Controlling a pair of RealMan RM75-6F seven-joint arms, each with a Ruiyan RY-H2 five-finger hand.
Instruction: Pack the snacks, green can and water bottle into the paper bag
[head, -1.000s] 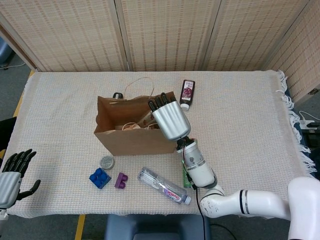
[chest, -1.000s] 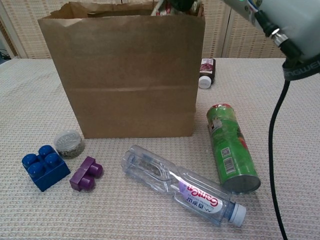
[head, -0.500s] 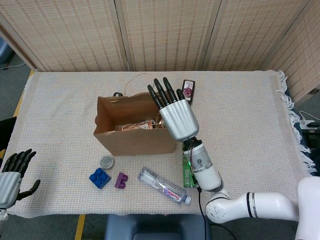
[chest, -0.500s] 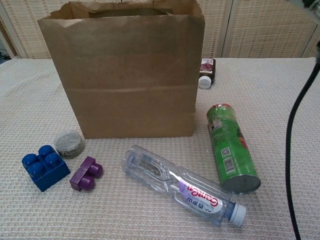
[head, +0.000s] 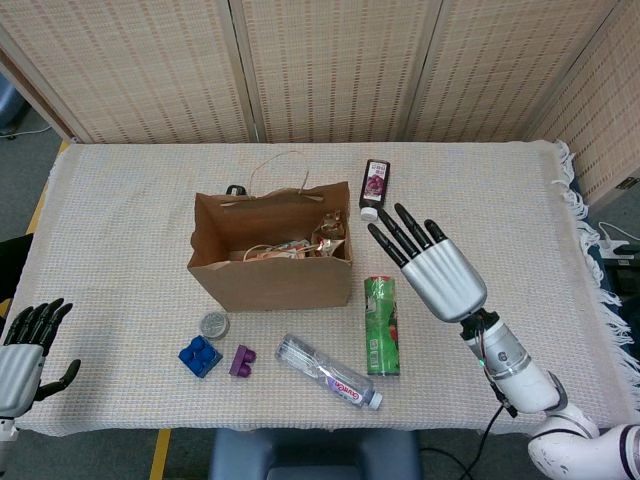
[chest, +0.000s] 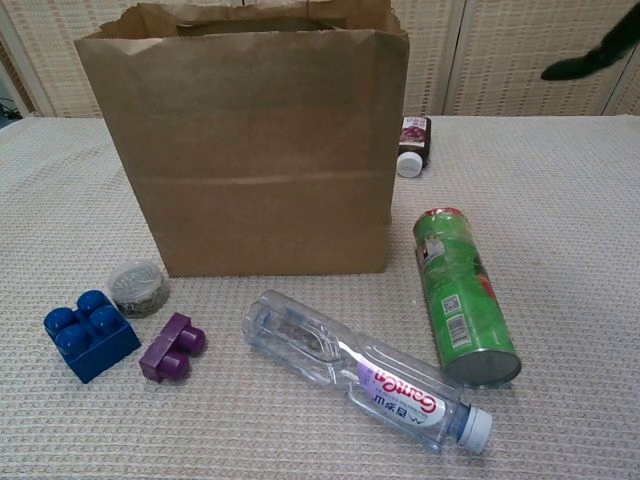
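The brown paper bag (head: 268, 268) (chest: 258, 150) stands upright in the middle of the table with snack packets (head: 300, 246) inside it. The green can (head: 381, 325) (chest: 463, 294) lies on its side just right of the bag. The clear water bottle (head: 327, 370) (chest: 354, 366) lies in front of the bag. My right hand (head: 432, 265) hovers open above the table, right of the can and apart from it. Only one of its dark fingertips (chest: 590, 60) shows in the chest view. My left hand (head: 22, 349) stays open off the table's left front corner.
A small dark bottle (head: 374, 187) (chest: 412, 143) lies behind the bag to the right. Left of the water bottle are a round tin (head: 213, 324) (chest: 137, 286), a blue block (head: 200, 355) (chest: 88, 333) and a purple block (head: 241, 360) (chest: 172, 347).
My right hand has come away from the bag's mouth, opened, and swung right, past the green can. The left hand has barely moved.
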